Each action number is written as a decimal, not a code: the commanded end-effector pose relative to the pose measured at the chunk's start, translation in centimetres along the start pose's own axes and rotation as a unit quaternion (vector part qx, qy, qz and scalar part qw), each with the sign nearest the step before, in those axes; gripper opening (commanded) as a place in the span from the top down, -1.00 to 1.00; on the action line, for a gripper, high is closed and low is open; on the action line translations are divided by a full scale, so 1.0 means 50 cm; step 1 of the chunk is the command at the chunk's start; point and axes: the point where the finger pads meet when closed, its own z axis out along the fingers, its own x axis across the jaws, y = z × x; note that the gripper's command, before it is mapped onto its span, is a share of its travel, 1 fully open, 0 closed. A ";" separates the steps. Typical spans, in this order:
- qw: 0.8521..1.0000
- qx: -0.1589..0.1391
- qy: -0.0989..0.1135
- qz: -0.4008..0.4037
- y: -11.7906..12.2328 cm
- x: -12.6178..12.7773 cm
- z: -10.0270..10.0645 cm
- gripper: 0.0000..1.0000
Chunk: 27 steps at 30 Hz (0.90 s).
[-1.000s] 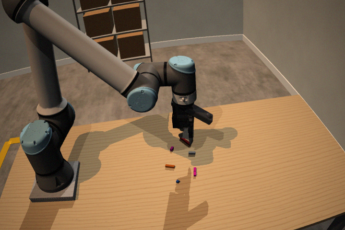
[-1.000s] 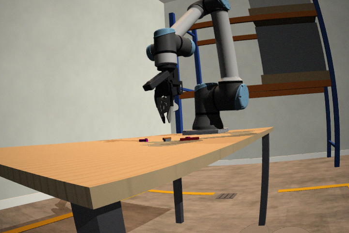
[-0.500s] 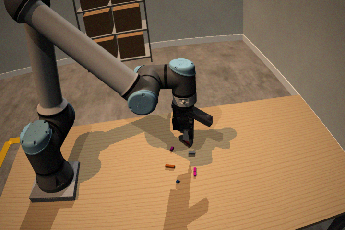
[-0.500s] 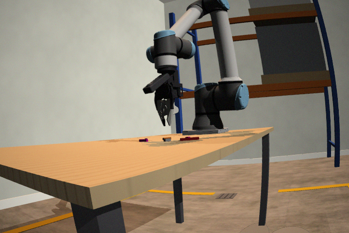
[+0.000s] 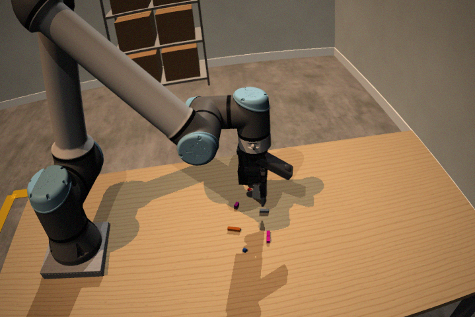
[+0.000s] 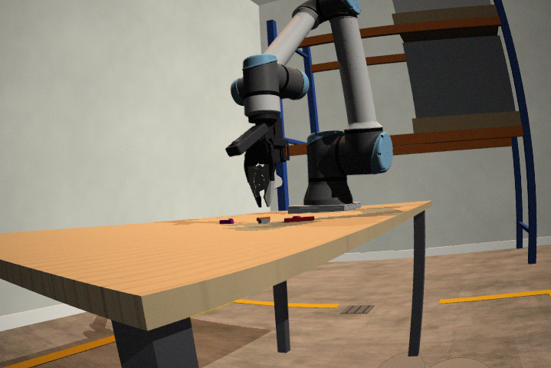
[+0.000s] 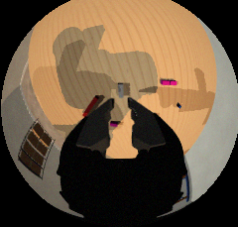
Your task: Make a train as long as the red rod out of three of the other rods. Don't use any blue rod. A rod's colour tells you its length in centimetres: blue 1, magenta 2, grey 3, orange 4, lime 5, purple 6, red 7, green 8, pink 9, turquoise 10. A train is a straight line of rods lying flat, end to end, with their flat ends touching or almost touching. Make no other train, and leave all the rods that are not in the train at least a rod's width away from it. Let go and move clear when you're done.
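My gripper (image 5: 261,204) (image 6: 263,205) (image 7: 120,98) is empty and open by a narrow gap, above the table. The grey rod (image 5: 263,211) (image 6: 264,221) (image 7: 120,90) lies just beyond the fingertips in the wrist view. Two magenta rods (image 5: 268,236) (image 6: 226,221) (image 7: 169,82) lie end to end, seemingly touching, at right angles to the grey rod and apart from it. Another magenta rod (image 5: 236,204) (image 7: 114,124) lies alone. The red rod (image 6: 300,218) (image 7: 91,106) is mostly hidden by the gripper in the top view.
An orange rod (image 5: 233,228) lies left of the magenta pair in the top view; a finger hides it in the wrist view. A small blue rod (image 5: 244,249) (image 7: 178,105) lies nearer the front. The arm's base (image 5: 74,253) stands on the table's left.
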 end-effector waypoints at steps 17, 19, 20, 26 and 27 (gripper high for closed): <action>1.000 0.001 0.000 0.000 -0.002 0.000 0.039 0.72; 1.000 0.001 0.000 0.000 -0.002 0.000 0.040 0.72; 1.000 0.001 0.000 0.000 -0.002 0.000 0.040 0.72; 1.000 0.001 0.000 0.000 -0.002 0.000 0.041 0.72; 1.000 0.001 0.000 0.000 -0.002 0.000 0.041 0.72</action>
